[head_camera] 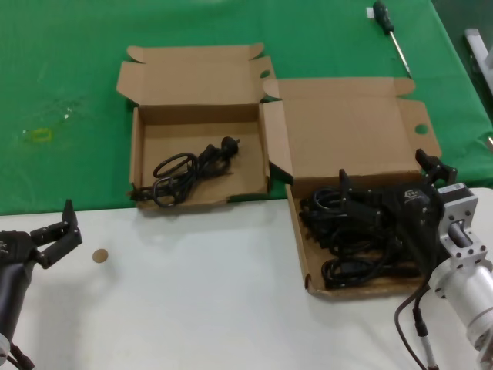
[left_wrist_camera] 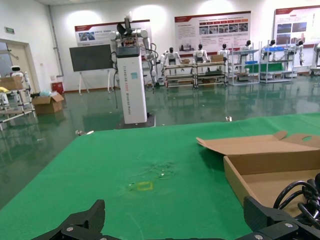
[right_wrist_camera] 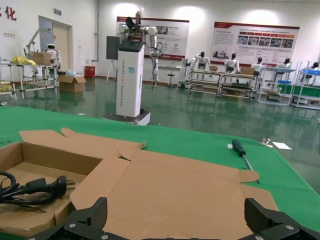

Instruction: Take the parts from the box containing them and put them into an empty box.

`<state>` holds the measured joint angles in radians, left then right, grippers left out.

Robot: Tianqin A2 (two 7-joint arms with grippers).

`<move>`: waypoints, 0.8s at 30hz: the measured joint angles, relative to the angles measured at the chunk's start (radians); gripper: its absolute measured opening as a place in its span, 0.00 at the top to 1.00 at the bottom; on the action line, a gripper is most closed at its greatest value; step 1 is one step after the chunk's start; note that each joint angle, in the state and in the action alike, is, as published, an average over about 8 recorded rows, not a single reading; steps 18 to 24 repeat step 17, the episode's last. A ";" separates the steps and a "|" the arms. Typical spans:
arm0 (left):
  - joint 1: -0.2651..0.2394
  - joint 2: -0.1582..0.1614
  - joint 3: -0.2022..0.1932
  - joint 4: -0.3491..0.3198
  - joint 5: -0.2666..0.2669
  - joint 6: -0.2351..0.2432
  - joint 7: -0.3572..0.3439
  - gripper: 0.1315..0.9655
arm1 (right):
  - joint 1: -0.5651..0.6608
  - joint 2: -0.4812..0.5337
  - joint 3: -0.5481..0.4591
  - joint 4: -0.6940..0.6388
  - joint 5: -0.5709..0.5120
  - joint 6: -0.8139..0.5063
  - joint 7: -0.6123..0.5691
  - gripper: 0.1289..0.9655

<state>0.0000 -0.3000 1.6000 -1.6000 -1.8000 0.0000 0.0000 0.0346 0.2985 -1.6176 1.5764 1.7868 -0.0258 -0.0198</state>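
The larger brown box (head_camera: pixel 296 231) stands at the right and holds several black power cords (head_camera: pixel 358 239). Its lid (right_wrist_camera: pixel 175 185) lies open behind it. My right gripper (head_camera: pixel 385 173) hovers over these cords, open and holding nothing; it also shows in the right wrist view (right_wrist_camera: pixel 176 214). The smaller box (head_camera: pixel 146 127) stands at the left with one cord bundle (head_camera: pixel 192 168) lying in it, which the right wrist view (right_wrist_camera: pixel 37 189) and left wrist view (left_wrist_camera: pixel 305 195) also show. My left gripper (head_camera: pixel 54 225) is open and empty over the white table at the near left, apart from both boxes; it shows in the left wrist view (left_wrist_camera: pixel 175 216).
A screwdriver (head_camera: pixel 389 27) lies on the green cloth behind the larger box and shows in the right wrist view (right_wrist_camera: pixel 242 152). A small brown disc (head_camera: pixel 99 255) lies on the white table near my left gripper. A yellow mark (head_camera: pixel 38 135) is on the cloth at the far left.
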 joint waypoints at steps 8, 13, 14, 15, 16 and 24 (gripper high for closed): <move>0.000 0.000 0.000 0.000 0.000 0.000 0.000 0.00 | 0.000 0.000 0.000 0.000 0.000 0.000 0.000 0.00; 0.000 0.000 0.000 0.000 0.000 0.000 0.000 0.00 | 0.000 0.000 0.000 0.000 0.000 0.000 0.000 0.00; 0.000 0.000 0.000 0.000 0.000 0.000 0.000 0.00 | 0.000 0.000 0.000 0.000 0.000 0.000 0.000 0.00; 0.000 0.000 0.000 0.000 0.000 0.000 0.000 0.00 | 0.000 0.000 0.000 0.000 0.000 0.000 0.000 0.00; 0.000 0.000 0.000 0.000 0.000 0.000 0.000 0.00 | 0.000 0.000 0.000 0.000 0.000 0.000 0.000 0.00; 0.000 0.000 0.000 0.000 0.000 0.000 0.000 0.00 | 0.000 0.000 0.000 0.000 0.000 0.000 0.000 0.00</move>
